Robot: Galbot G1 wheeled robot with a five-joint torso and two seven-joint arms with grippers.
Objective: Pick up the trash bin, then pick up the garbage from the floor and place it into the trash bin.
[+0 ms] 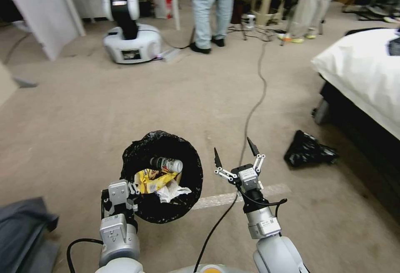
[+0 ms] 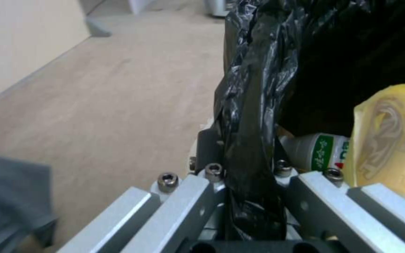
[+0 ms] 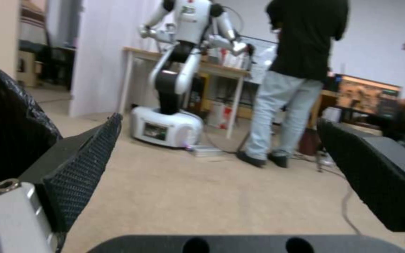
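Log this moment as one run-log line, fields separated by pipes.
left gripper: shut on trash bin rim, bin lifted | right gripper: open, empty, beside bin | in bin: bottle, yellow wrapper, tissue

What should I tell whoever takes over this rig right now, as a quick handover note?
Left end effector: shut on the trash bin rim and liner, holding it.
Right end effector: open, empty, in the air beside the bin.
In the bin: a small bottle, a yellow wrapper, a white tissue.
Done: bin picked up, some litter binned.
Left: no loose litter in view on the floor; a black heap lies by the bed.
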